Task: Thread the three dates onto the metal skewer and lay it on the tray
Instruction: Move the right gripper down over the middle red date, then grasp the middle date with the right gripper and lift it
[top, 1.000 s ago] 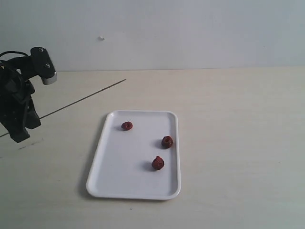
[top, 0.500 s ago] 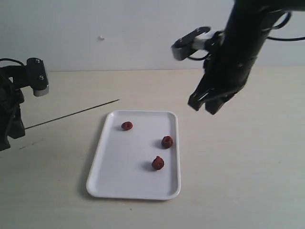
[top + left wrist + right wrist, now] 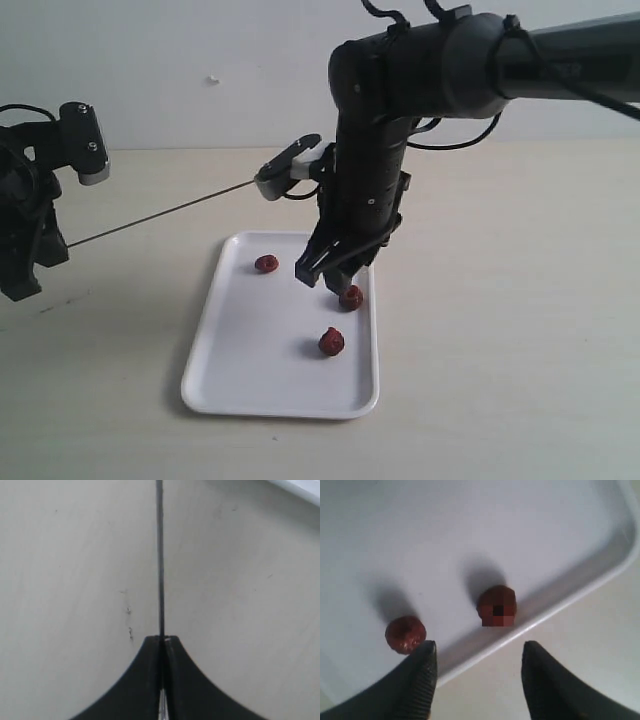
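The three dates lie loose on the white tray. My right gripper hangs open just above the tray's right side, close over the middle date. In the right wrist view two dates lie near the tray's rim, just beyond the open gripper, with nothing between the fingers. My left gripper is at the far left, shut on one end of the metal skewer. The skewer points toward the right arm, above the table. In the left wrist view the skewer runs straight out from the shut gripper.
The right arm's thick black links reach in from the upper right over the tray's far side. The tray's corner shows in the left wrist view. Bare light wooden table lies all round the tray.
The right arm came into view from the upper right and dropped over the tray's right side, and its jaws opened. The left gripper shifted slightly, and the skewer's free end dipped.
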You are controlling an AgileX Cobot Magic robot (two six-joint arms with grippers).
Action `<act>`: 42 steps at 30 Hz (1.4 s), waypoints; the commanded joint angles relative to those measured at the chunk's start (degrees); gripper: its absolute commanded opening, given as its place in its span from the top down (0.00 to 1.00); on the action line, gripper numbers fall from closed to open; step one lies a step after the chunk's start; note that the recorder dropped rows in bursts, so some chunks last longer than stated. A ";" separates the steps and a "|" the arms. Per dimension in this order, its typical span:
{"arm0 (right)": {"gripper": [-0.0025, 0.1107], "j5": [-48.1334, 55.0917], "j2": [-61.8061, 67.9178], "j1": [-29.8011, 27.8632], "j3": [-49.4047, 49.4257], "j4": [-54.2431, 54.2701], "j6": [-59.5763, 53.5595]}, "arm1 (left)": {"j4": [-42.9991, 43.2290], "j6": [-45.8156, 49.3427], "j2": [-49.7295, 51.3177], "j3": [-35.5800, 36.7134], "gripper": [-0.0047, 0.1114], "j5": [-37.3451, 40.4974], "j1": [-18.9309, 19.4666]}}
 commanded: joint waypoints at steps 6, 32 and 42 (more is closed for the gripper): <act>0.52 -2.09 5.15 0.24 -3.04 -1.45 1.79 | -0.90 0.04 -0.19 0.34 0.96 -0.95 0.17; 0.52 -3.76 8.30 0.24 -2.94 -3.61 1.92 | -0.90 0.04 -0.19 0.34 0.96 -0.95 0.17; 0.52 -4.85 8.39 0.24 -2.94 -3.29 1.92 | -0.98 0.04 -0.19 0.34 0.96 -0.85 0.17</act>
